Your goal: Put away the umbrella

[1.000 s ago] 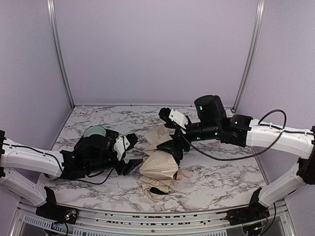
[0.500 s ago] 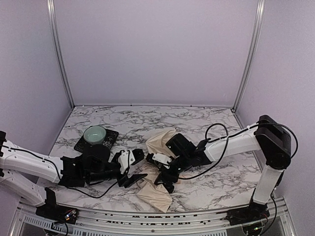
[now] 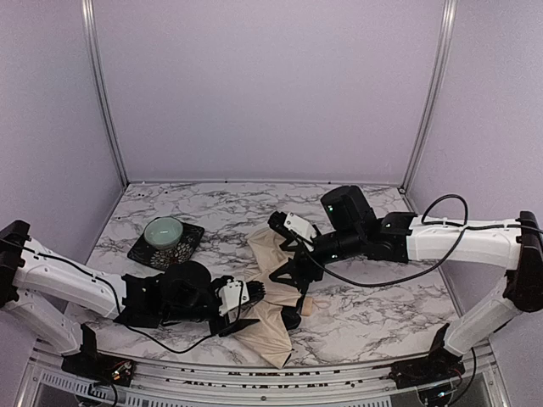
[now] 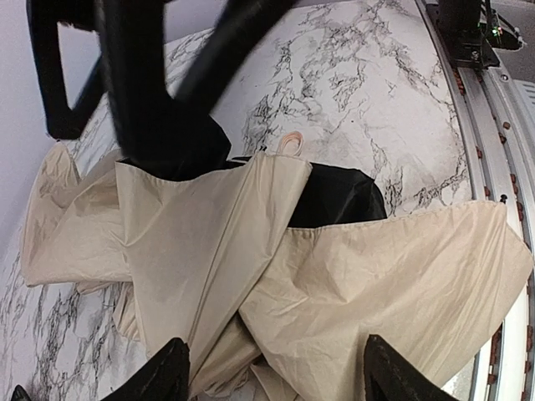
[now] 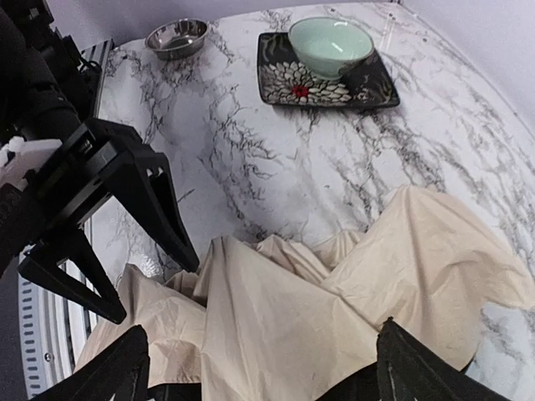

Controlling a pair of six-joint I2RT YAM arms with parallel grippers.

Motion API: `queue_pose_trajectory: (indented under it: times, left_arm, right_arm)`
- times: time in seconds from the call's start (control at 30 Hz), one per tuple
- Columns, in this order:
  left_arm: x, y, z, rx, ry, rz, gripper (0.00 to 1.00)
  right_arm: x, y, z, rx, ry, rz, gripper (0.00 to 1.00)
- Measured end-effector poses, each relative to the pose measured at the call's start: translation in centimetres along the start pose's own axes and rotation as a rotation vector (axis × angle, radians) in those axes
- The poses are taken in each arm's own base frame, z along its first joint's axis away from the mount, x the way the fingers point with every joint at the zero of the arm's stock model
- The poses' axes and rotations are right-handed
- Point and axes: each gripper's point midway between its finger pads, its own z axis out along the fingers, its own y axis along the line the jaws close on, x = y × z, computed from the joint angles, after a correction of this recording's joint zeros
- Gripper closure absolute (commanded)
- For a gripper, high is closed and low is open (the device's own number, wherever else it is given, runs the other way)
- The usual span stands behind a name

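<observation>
Since half a second ago the right arm has unfolded and lifted, and the left tool (image 3: 253, 307) has slid closer to the umbrella (image 3: 267, 326).

The left tool sits at the umbrella's near left edge, low over the cream fabric. Its fingers are spread wide with nothing between them. In the left wrist view the fingertips (image 4: 167, 372) are cut off by the bottom edge, and the fabric (image 4: 334, 276) lies rumpled just beyond them on the marble desk (image 3: 382, 314). A patch of black lining (image 4: 343, 196) shows between the folds.

On the umbrella's right side only the end of the small tan handle (image 3: 310, 303) pokes out from under the cloth. Whatever lies beneath the fabric is covered.

Over the umbrella's far half hangs the right tool (image 3: 288, 270), jaws also wide apart and gripping nothing. From the top view I cannot tell whether its fingers touch the cloth.

Well beyond the umbrella, to its left, a pale green bowl (image 3: 164, 230) stands on a dark square plate (image 3: 188, 246). A small steel bowl (image 5: 177, 38) shows only in the right wrist view, far off on that same side.
</observation>
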Motion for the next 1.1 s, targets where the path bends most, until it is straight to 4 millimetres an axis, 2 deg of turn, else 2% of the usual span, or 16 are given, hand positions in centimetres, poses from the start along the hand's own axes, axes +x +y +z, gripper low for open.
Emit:
queue_pose_trajectory:
  times: [0.07,0.17,0.27,0.4,0.47,0.53,0.63,0.73,0.9,1.0,1.1]
  left_arm:
    - [-0.1,0.1,-0.1,-0.007,-0.003,-0.001,0.27]
    - [-0.4,0.5,-0.4,-0.021,-0.011,-0.007,0.24]
    - [-1.0,0.9,-1.0,-0.040,-0.030,-0.016,0.22]
    - [-1.4,1.4,-2.0,-0.062,-0.053,-0.034,0.21]
    - [-1.2,1.5,-2.3,-0.070,-0.055,-0.041,0.21]
    - [-1.0,1.5,-2.4,-0.072,-0.051,-0.046,0.21]
    - [-0.5,1.4,-2.4,-0.073,-0.041,-0.052,0.21]
    - [-0.3,1.5,-2.4,-0.081,-0.034,-0.054,0.21]
    - [-0.2,1.8,-2.5,-0.098,-0.030,-0.054,0.21]
    - [-0.1,2.1,-2.5,-0.113,-0.026,-0.054,0.21]
    - [0.0,2.5,-2.5,-0.140,-0.018,-0.054,0.21]
  right_arm:
    - [-1.4,-0.6,-0.8,0.032,-0.032,-0.023,0.00]
    - [-0.5,-1.7,0.7,0.056,0.025,-0.036,0.00]
    - [3.0,-2.5,3.7,0.053,0.157,-0.042,0.00]
    - [9.3,-2.8,7.4,0.025,0.373,-0.052,0.02]
    - [10.9,-2.8,8.6,0.013,0.429,-0.059,0.06]
    - [10.7,-2.9,9.3,0.009,0.438,-0.075,0.16]
    - [10.6,-3.2,9.7,0.016,0.440,-0.089,0.40]
    - [10.6,-3.4,9.7,0.024,0.442,-0.102,0.58]
    - [10.4,-4.0,9.3,0.059,0.436,-0.118,0.76]
    - [10.0,-5.3,7.9,0.107,0.425,-0.114,0.99]
    - [9.2,-8.4,5.3,0.197,0.396,-0.079,1.00]
